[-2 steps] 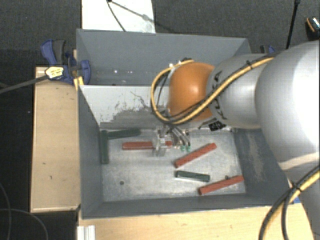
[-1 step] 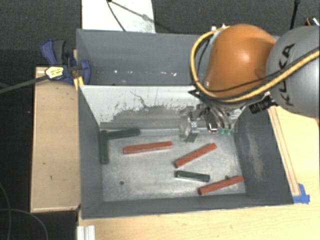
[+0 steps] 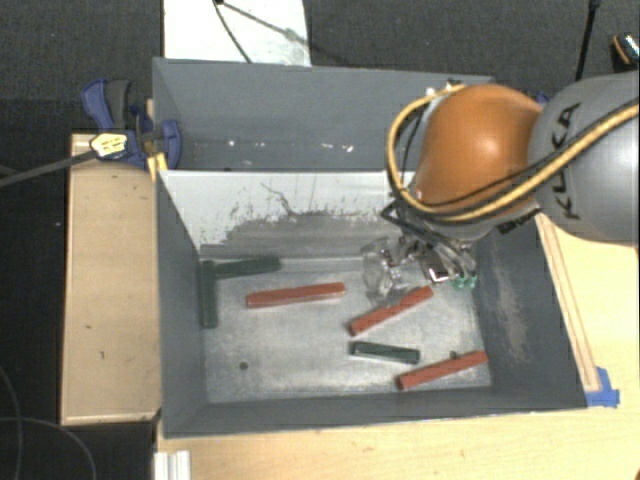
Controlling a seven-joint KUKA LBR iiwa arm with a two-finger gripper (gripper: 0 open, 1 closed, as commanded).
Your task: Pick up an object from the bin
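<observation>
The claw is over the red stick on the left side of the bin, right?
No. The camera view shows the claw over the slanted red stick on the right side of the bin; the left red stick lies apart from it.

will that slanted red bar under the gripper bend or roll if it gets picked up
The slanted red bar looks straight and flat-sided, so probably stiff and unlikely to roll. The gripper sits near its upper end, so lifted there it may tip. It likely slides easily on the bin's metal floor.
</observation>
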